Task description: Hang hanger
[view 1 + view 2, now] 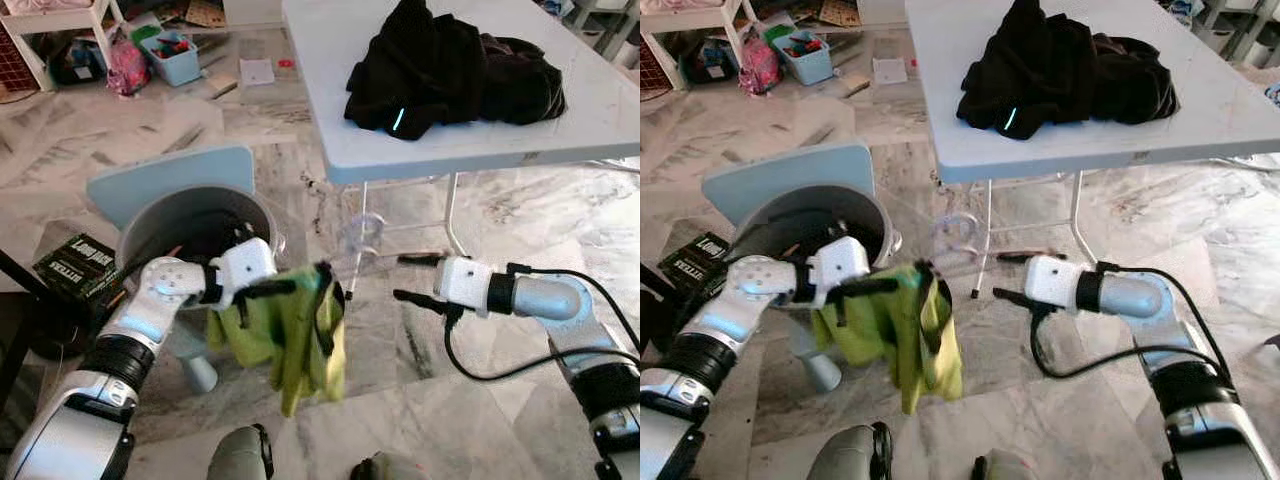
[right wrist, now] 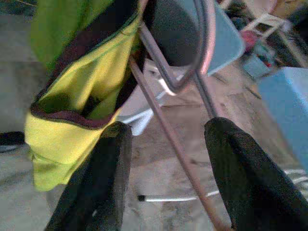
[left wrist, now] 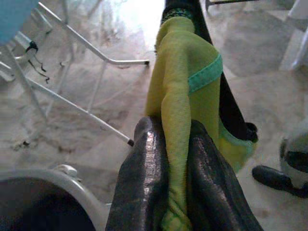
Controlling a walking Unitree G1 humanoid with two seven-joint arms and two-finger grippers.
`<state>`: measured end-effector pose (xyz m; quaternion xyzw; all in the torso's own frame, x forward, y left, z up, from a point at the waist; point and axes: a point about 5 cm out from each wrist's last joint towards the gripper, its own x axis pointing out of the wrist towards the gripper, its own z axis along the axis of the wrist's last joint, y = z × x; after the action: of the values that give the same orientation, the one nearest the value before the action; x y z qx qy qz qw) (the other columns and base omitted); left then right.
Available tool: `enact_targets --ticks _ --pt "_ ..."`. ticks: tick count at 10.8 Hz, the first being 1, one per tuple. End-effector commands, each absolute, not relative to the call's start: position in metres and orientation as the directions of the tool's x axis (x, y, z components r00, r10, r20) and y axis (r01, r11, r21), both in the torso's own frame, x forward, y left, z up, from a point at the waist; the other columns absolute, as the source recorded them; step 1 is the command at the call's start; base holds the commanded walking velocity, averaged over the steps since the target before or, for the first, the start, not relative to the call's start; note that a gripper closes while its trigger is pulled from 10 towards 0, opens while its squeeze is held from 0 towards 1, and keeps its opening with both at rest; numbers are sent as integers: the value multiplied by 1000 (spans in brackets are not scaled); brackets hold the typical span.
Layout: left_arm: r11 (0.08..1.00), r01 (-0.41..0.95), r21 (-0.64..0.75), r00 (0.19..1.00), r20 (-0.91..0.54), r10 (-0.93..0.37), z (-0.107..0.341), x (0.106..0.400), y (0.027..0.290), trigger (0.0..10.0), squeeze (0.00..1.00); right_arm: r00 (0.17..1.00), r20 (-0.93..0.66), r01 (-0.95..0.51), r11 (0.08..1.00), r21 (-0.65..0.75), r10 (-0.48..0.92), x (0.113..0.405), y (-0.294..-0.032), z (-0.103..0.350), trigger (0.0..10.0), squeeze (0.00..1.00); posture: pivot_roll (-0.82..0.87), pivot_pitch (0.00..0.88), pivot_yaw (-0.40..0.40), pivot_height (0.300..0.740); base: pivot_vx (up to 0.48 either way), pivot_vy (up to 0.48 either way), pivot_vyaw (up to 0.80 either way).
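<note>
My left gripper pinches the green shirt, its fingers pressed tight on the cloth. The shirt hangs down on a clear hanger. The hanger is faint in the head views. Its hook sits just past the tips of my left gripper, up and toward my right gripper.

My right gripper is spread wide and holds nothing. The hanger's long bar runs through the gap between its fingers, slanting up to the shirt. I think the right gripper is the nearer one to take the hanger. It only needs to shut on that bar.

The worktop with the black clothes is beyond both grippers. I cannot see a rail to hang it on.
</note>
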<state>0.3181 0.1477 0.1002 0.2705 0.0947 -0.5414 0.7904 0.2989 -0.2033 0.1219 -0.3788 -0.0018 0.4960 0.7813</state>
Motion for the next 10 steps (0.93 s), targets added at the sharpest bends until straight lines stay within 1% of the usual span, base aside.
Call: enact_targets --ticks 1,2,3,4,5,6,7,8,9,10 --pt "289 898 333 417 -428 -802 102 319 150 0 0 533 -354 -745 229 -626 769 303 -204 128 10000 1000 -69 63 -31 740 0 0 0" --pt "298 894 334 425 -421 -801 102 319 151 0 0 567 -340 -718 247 -651 750 307 -205 129 10000 1000 -69 63 -31 740 0 0 0" --pt "316 883 346 445 -408 -797 104 321 153 0 0 634 -290 -677 333 -656 717 313 -209 131 10000 1000 -69 63 -31 740 0 0 0" --pt "344 858 381 485 -382 -787 108 324 155 0 0 711 -275 -644 441 -625 647 318 -215 129 10000 1000 -61 64 -39 740 0 0 0" --pt "385 802 457 558 -341 -757 110 328 155 0 0 828 -270 -541 573 -615 492 320 -233 119 10000 1000 -54 64 -42 740 0 0 0" --pt "404 777 483 584 -313 -749 111 327 155 0 0 879 -216 -470 687 -555 426 312 -241 112 10000 1000 -57 65 -39 740 0 0 0" --pt "462 763 453 613 -278 -740 111 329 156 0 0 905 -222 -426 766 -481 363 303 -240 96 10000 1000 -65 68 -33 740 0 0 0" --pt "451 789 417 581 -269 -768 110 326 151 0 0 903 -245 -425 817 -391 353 297 -229 84 10000 310 -65 70 -32 740 0 0 0" --pt "389 833 393 507 -261 -821 107 319 140 0 0 900 -288 -410 860 -304 328 291 -211 67 10000 0 -65 70 -32 740 0 0 0" --pt "303 875 378 423 -294 -857 101 310 134 0 0 859 -362 -466 846 -257 363 288 -196 55 10000 0 -57 71 -32 740 0 0 0"
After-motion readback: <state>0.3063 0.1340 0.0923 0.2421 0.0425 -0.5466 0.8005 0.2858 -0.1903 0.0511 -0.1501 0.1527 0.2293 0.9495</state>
